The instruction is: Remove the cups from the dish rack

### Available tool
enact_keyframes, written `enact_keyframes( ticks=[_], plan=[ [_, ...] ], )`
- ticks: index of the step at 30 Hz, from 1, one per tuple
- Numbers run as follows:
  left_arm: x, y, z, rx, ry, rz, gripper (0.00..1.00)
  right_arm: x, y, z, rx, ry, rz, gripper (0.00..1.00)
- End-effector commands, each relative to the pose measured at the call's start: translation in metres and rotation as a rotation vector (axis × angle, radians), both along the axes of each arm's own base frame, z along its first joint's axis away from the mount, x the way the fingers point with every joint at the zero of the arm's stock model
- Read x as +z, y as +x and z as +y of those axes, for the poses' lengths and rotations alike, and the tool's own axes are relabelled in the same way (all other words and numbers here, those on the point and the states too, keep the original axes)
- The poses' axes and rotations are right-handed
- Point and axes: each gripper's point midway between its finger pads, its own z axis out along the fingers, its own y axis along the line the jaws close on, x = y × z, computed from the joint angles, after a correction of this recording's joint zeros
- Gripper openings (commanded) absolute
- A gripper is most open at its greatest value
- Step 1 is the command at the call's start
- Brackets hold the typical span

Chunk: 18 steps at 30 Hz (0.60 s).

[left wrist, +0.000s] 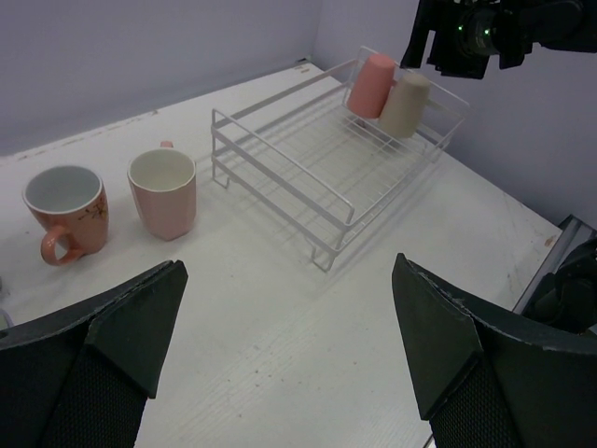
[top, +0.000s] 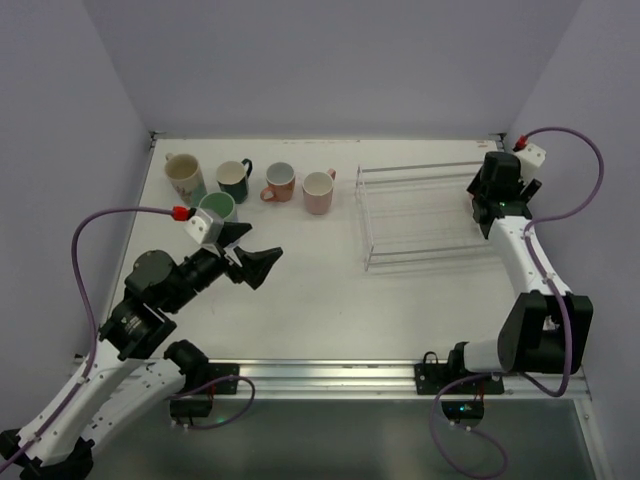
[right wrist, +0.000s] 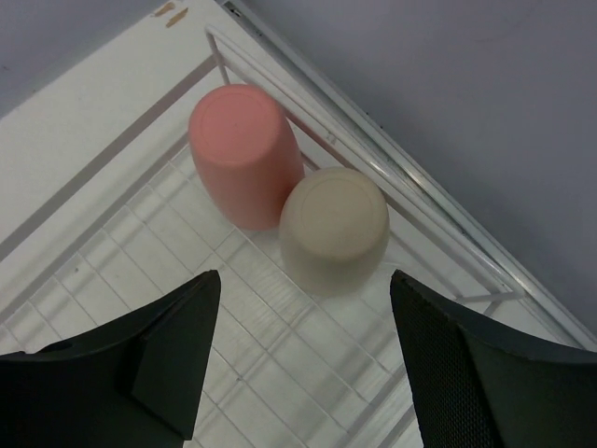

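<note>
Coral-pink tumbler and cream tumbler stand mouth-down, touching each other, in the end of the dish rack nearest the table's right edge. These are the only cups seen in the rack; the other bars are bare. Both look like small, rigid, smooth-glazed pieces, probably light but slippery and chip-prone, with no handles. Best hold is likely across the round body, low enough that the taper does not squeeze it out, and on the free side of either cup since their touching sides leave no room for a finger. Right gripper hovers directly above the pair, jaws wide apart, holding nothing. Five cups sit upright toward the far-left corner: cream mug, dark green mug, salmon mug and pink cup in a row, mint green cup just nearer. Interiors visible in the left wrist view look empty. Left gripper is spread open and empty, left of table centre.
</note>
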Motion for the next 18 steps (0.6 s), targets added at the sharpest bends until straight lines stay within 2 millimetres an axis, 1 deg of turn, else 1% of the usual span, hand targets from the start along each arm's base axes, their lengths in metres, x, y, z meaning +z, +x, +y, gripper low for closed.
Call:
enact_keyframes(
  ticks=[1,3,4,7,8,10,11,12,18],
  plan=[
    [0.006,0.006,0.007,0.060,0.013,-0.024,1.00,0.006,-0.003,-0.016,-0.059,-0.026,0.019,0.76],
    [0.007,0.005,0.008,0.067,0.010,-0.027,1.00,-0.004,-0.002,-0.018,-0.057,-0.009,0.037,0.76],
    [0.007,0.004,0.008,0.064,0.010,-0.027,1.00,-0.016,0.002,-0.016,-0.024,0.024,0.057,0.77],
    [0.007,0.003,0.006,0.053,0.009,-0.028,1.00,-0.028,0.007,-0.022,-0.025,0.040,0.089,0.80],
    [0.007,0.003,0.005,0.050,0.011,-0.028,1.00,-0.029,0.009,-0.022,-0.019,0.046,0.091,0.82],
    [0.005,0.004,0.004,0.051,0.014,-0.025,1.00,-0.029,0.011,-0.028,-0.026,0.049,0.088,0.85],
    [0.004,0.004,0.004,0.051,0.017,-0.023,1.00,-0.032,0.014,-0.027,-0.015,0.059,0.096,0.86],
    [0.004,0.005,0.004,0.054,0.017,-0.023,1.00,-0.029,0.016,-0.031,-0.019,0.061,0.088,0.87],
    [0.000,0.008,0.002,0.054,0.027,-0.014,1.00,-0.041,0.029,-0.035,0.003,0.073,0.120,0.88]
  ],
)
